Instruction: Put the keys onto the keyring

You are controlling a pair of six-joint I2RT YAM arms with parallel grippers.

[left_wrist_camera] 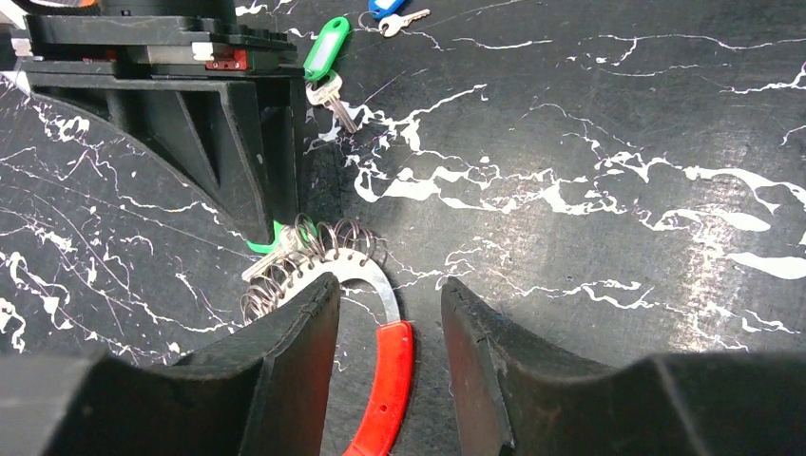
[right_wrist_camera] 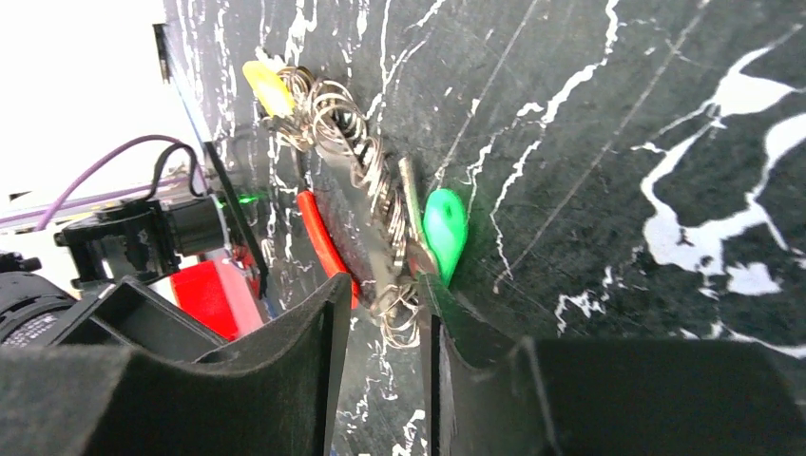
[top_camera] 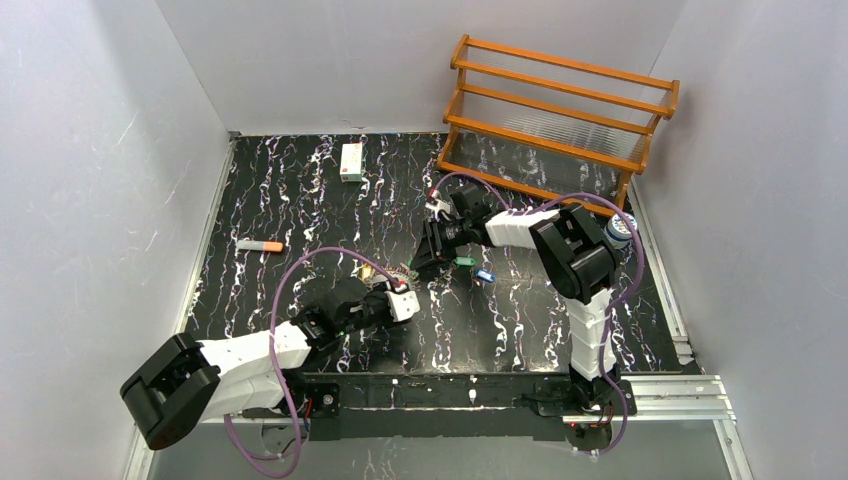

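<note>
The keyring lies mid-table (top_camera: pixel 393 272): a metal band with a red plastic segment (left_wrist_camera: pixel 385 380), a row of small wire rings, and green and yellow tags. My left gripper (left_wrist_camera: pixel 385 290) is open, its fingers on either side of the red segment without pinching it. My right gripper (right_wrist_camera: pixel 385 290) has its fingertips closed in on the ring cluster (right_wrist_camera: pixel 380 190) at the band's end, beside a green tag (right_wrist_camera: pixel 445 233). The loose green-tagged key (left_wrist_camera: pixel 326 52) (top_camera: pixel 463 262) and the blue-tagged key (left_wrist_camera: pixel 385 6) (top_camera: pixel 485 275) lie on the table just right of the right gripper.
A white-bodied, orange-tipped marker (top_camera: pixel 260 245) lies at the left. A small white box (top_camera: pixel 351 160) lies at the back. A wooden rack (top_camera: pixel 560 115) stands at the back right, with a small container (top_camera: pixel 620 232) by its near end. White walls enclose the table.
</note>
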